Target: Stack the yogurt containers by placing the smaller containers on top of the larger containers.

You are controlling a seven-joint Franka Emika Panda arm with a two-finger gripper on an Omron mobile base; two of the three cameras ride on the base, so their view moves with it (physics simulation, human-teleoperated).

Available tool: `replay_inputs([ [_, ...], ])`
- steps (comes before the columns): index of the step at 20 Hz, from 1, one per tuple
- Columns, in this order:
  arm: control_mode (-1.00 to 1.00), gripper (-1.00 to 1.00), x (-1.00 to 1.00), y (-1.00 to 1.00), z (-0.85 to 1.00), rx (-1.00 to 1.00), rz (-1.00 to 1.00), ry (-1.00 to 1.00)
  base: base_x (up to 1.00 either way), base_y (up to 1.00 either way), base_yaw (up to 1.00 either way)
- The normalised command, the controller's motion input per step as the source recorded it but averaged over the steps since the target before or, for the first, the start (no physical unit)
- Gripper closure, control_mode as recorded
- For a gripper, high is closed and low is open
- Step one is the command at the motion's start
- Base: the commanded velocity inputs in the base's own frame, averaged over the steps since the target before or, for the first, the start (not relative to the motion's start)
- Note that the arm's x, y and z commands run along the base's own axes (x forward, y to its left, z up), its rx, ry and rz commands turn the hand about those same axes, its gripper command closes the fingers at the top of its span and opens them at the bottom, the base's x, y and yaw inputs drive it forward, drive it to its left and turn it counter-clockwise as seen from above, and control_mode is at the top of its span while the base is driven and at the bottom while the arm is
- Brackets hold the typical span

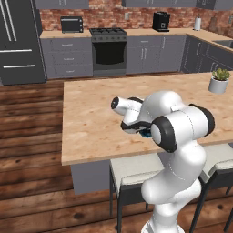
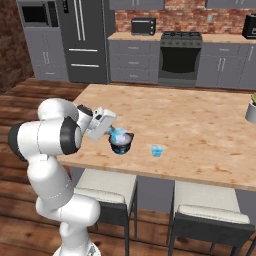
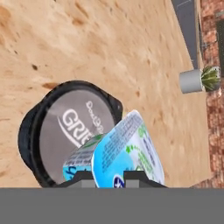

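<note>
Wooden island counter (image 2: 200,130), jaws clamped on tilted small yogurt cup (image 3: 124,153), over dark tub (image 3: 65,127).

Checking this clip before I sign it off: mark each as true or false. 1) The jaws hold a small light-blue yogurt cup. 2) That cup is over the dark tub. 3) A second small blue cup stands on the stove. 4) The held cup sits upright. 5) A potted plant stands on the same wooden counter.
1) True: the gripper is shut on the small yogurt cup.
2) True: it hangs over the grey lid of the dark tub.
3) False: the second small cup stands on the wooden counter, right of the tub in the right base view.
4) False: it is tilted.
5) True: the potted plant stands at the counter's far end.
</note>
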Motion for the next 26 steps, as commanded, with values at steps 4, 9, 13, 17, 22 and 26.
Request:
replay_inputs([
  [4,-1.0,1.0,0.18,0.0,-0.11,0.0,0.0,0.0,0.0,0.0,0.0],
  [9,-1.0,1.0,0.18,0.0,-0.21,0.0,0.0,0.0,0.0,0.0,0.0],
  [13,-1.0,1.0,0.15,0.0,-0.22,0.0,0.0,-0.02,0.0,0.0,0.0],
  [17,-1.0,1.0,0.15,0.0,-0.17,0.0,0.0,-0.03,0.0,0.0,0.0],
  [22,-1.0,-1.0,0.01,0.0,-0.11,0.0,0.0,-0.01,0.0,0.0,0.0],
  [26,-1.0,-1.0,0.0,0.0,-0.09,0.0,0.0,0.0,0.0,0.0,0.0],
])
